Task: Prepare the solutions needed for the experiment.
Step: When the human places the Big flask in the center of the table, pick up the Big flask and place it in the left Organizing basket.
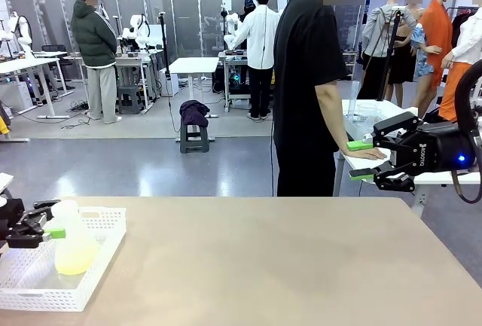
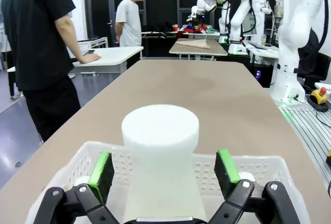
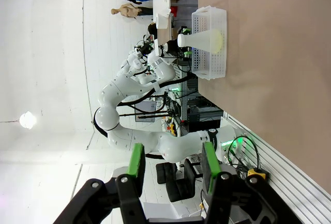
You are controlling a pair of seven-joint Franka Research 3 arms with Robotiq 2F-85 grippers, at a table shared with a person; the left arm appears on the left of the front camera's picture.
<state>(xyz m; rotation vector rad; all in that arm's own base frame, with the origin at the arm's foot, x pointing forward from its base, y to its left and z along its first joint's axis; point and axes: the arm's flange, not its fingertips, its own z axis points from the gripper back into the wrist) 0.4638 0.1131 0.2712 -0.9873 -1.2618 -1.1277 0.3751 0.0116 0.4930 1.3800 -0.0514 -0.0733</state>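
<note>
Step in hand, judged from the layout: release of the conical flask [image 1: 73, 247], upright in the white perforated basket [image 1: 98, 262] at the near left of the table [image 1: 286, 266]. Left gripper [image 2: 164, 169] level with the flask neck, jaws wide apart, one green pad on each side of the neck with a gap either side; no contact visible. Solutions [image 1: 75, 258] pale yellow-green, lying as a shallow layer in the broad base. Long axis of the flask vertical, mouth pointing up, wide base down on the basket floor. Right gripper [image 1: 363, 162] raised at the far right, well apart from the basket, jaws partly apart and holding nothing. Next move likely: draw the open jaws back from the neck, leaving the flask standing in the basket.
</note>
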